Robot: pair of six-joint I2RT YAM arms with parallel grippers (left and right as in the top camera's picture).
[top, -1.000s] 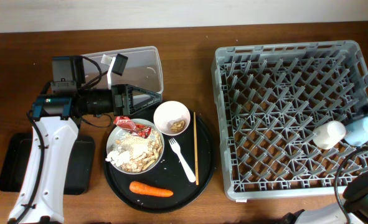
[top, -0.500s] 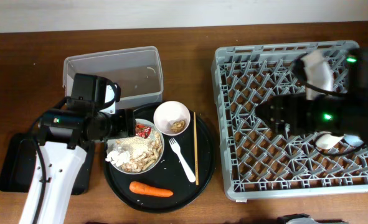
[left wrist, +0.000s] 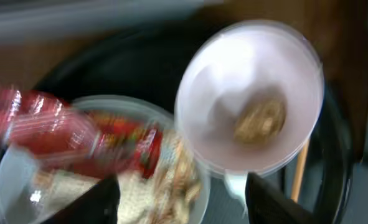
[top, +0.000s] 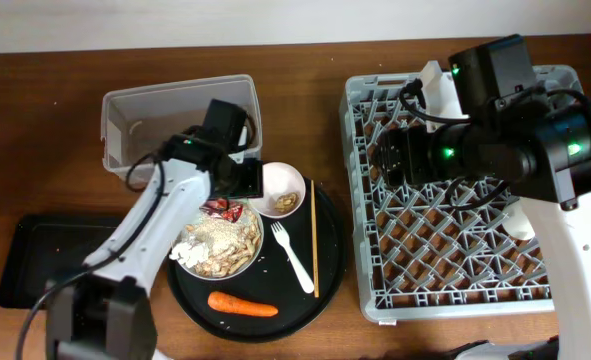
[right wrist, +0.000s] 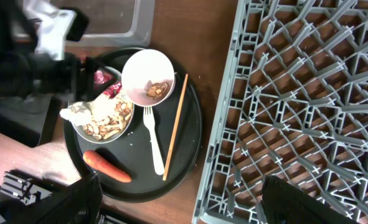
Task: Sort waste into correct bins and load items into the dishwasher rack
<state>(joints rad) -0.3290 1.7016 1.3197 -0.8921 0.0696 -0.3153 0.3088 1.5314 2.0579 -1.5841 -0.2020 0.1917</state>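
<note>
My left gripper (top: 245, 183) (left wrist: 180, 205) is open and empty, low over the seam between the grey-white plate (top: 218, 240) and the small white bowl (top: 280, 190) (left wrist: 252, 106). The red wrapper (top: 220, 208) (left wrist: 71, 130) lies on the plate's far edge, with beige scraps, peanuts and white tissue (top: 185, 255). The bowl holds brown scraps. A carrot (top: 242, 305) (right wrist: 106, 166), white fork (top: 295, 258) (right wrist: 151, 143) and chopstick (top: 314, 235) (right wrist: 175, 124) lie on the round black tray. My right gripper (top: 387, 160) (right wrist: 184, 205) is open, high over the left part of the grey rack (top: 465, 250) (right wrist: 308, 106).
The clear tub (top: 180, 120) (right wrist: 109, 18) stands behind the round black tray (top: 330, 270). The shallow black tray (top: 45, 260) lies at the far left. A white cup (top: 520, 225) shows in the rack under my right arm. The light blue cup is hidden.
My left arm has come down, and its gripper now sits over the plate and bowl. My right arm has moved left and farther back over the rack.
</note>
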